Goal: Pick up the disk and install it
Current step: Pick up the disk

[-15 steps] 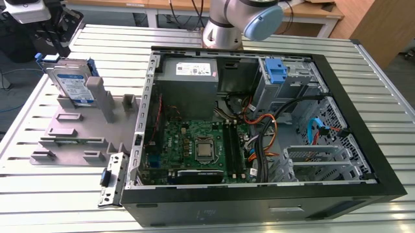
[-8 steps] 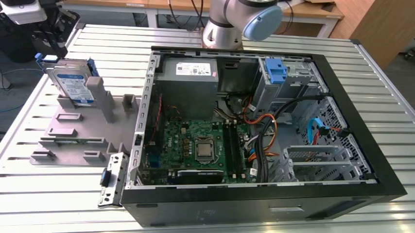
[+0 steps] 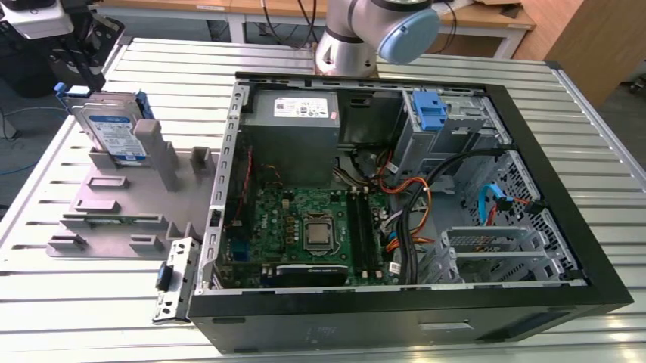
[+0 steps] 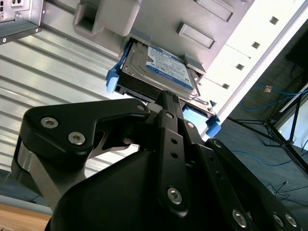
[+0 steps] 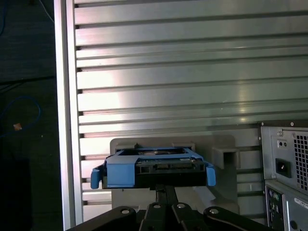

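Note:
The disk [image 3: 113,130] stands on edge in a grey holder [image 3: 121,204] at the exterior view's left, its white-and-blue label facing out and blue rails along its edges. In both wrist views the disk [image 4: 159,70] [image 5: 153,166] sits in that holder just beyond my fingertips. My gripper [image 4: 166,96] [image 5: 166,188] is lined up with the disk's edge and stands apart from it. Its fingers meet at the tip, shut, with nothing between them.
The open computer case [image 3: 404,189] lies on the slatted metal table [image 3: 81,302] on the exterior view's right. Inside are the grey power supply [image 3: 293,110], a blue bracket [image 3: 431,112] at the drive bay, the motherboard and loose cables. The case's rear panel [image 5: 286,168] shows beside the holder.

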Action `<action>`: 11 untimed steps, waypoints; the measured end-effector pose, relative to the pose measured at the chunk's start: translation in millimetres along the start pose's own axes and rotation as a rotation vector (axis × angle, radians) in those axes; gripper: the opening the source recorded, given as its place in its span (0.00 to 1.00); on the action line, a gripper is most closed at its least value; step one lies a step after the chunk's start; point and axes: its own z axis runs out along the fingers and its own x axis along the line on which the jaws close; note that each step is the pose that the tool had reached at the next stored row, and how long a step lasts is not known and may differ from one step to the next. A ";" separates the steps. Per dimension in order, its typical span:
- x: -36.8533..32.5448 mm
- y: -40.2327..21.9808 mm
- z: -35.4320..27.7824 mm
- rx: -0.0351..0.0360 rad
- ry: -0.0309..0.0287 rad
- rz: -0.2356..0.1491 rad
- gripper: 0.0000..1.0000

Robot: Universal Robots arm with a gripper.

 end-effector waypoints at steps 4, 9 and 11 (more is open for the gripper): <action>0.0 0.0 0.1 0.0000 0.0000 0.000 0.11; 0.1 0.0 0.1 0.0003 0.0012 -0.030 0.11; 0.1 0.0 0.1 0.0005 0.0024 -0.061 0.11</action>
